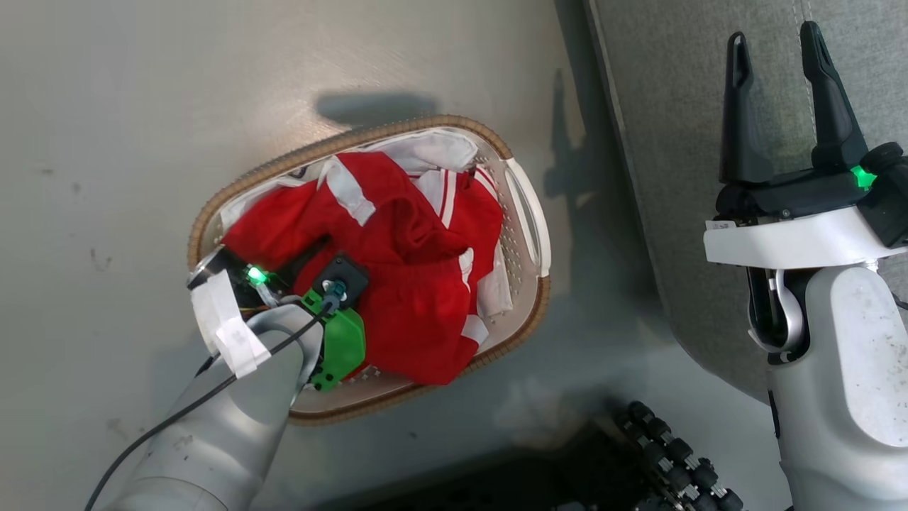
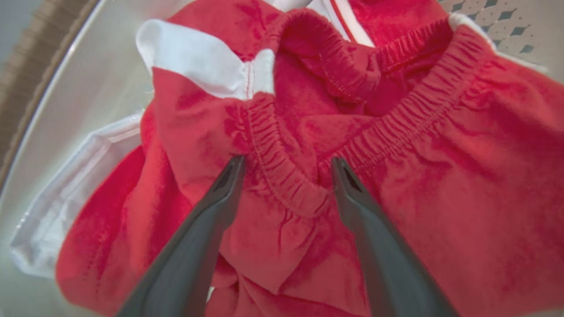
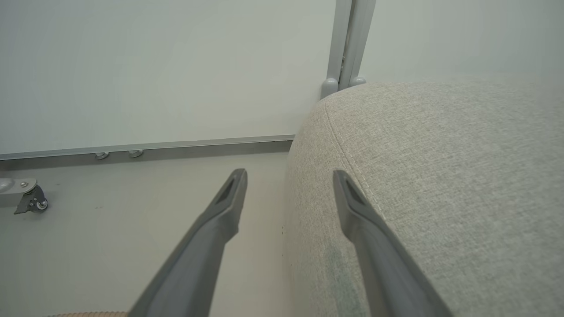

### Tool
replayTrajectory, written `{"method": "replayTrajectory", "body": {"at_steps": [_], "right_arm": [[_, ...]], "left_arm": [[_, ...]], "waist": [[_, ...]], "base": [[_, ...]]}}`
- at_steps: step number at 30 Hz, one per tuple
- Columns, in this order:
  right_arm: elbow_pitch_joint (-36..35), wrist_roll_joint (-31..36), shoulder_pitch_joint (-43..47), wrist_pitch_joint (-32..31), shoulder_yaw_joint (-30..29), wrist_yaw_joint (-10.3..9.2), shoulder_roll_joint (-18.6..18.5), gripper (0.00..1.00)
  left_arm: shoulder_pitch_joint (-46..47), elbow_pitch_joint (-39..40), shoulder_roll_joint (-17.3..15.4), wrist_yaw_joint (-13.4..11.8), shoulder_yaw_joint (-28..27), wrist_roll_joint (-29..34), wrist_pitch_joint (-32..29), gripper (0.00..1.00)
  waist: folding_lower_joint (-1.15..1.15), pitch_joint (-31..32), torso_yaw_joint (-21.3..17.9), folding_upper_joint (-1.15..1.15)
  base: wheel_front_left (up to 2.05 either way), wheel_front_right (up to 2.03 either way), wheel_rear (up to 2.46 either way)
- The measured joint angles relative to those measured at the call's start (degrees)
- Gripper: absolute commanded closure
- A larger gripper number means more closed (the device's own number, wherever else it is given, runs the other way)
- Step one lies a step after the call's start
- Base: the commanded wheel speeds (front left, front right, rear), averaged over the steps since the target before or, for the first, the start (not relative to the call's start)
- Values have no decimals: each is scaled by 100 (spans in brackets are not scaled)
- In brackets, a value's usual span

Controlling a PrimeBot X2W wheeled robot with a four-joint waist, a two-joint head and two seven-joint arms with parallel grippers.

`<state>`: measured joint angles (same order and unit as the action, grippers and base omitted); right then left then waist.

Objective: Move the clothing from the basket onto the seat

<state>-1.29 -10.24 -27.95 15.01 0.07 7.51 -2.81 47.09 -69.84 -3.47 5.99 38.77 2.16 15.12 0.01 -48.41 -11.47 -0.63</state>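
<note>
Head view: your clothing [image 1: 411,284] is all in the basket [image 1: 425,123] on the floor, just beside the seat [image 1: 674,177]. Left wrist view: your left tool [image 2: 286,165] is wide open, straddling a red waistband, so I'd say you're at the grab step. Next is to close on that fold and lift. Right wrist view: your right tool [image 3: 290,174] is open and empty at the seat edge.

Between the dark grey fingers of the left gripper [image 2: 286,165] the clothing [image 2: 440,176] is bright red, with a white band ahead of one fingertip and a thin red stripe on white farther on. Beyond it the basket [image 2: 506,44] is white with diamond-shaped holes and a brown woven-look rim. A bright green housing [image 1: 344,344] sits behind this gripper. Under one finger of the right gripper [image 3: 288,176] the seat [image 3: 440,176] is flecked light grey with a paler stitched seam; under the other, the floor [image 3: 132,229] is plain pale grey.
</note>
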Motion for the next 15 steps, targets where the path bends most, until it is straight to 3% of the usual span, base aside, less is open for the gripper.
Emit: {"method": "replayTrajectory", "body": {"at_steps": [2, 3, 4, 5, 6, 7, 15], "right_arm": [[-1, -29, -37, -1, 2, 0, 1, 0], [0, -40, -51, -1, 1, 0, 1, 0], [1, -41, -59, -1, 1, 0, 1, 0], [4, -47, -65, 0, 0, 0, 1, 0], [12, -48, -66, -1, 1, 0, 1, 0], [23, -48, -66, -1, 3, 0, 1, 0], [126, -22, -35, 0, 21, 0, 1, 0]], "left_arm": [[69, -107, -9, -22, -18, -31, -46, 2], [82, -140, -14, -22, -29, -66, -63, 20], [87, -170, -22, -23, -31, -73, -91, 51], [88, -202, -40, -42, -23, -80, -96, 70], [88, -234, -63, -47, -16, -83, -104, 80], [88, -253, -77, -48, -18, -99, -119, 100], [-26, -216, -69, -154, -148, -348, -40, 100]], "waist": [[0, -86, -48, 0], [0, -117, -71, 0], [0, -135, -89, 0], [0, -152, -109, 0], [0, -160, -127, 0], [0, -158, -136, 0], [0, 70, -104, 0]], "base": [[0, 0, 0], [0, 0, 0], [0, 0, 0], [0, 0, 0], [0, 0, 0], [0, 0, 0], [0, 0, 0]]}}
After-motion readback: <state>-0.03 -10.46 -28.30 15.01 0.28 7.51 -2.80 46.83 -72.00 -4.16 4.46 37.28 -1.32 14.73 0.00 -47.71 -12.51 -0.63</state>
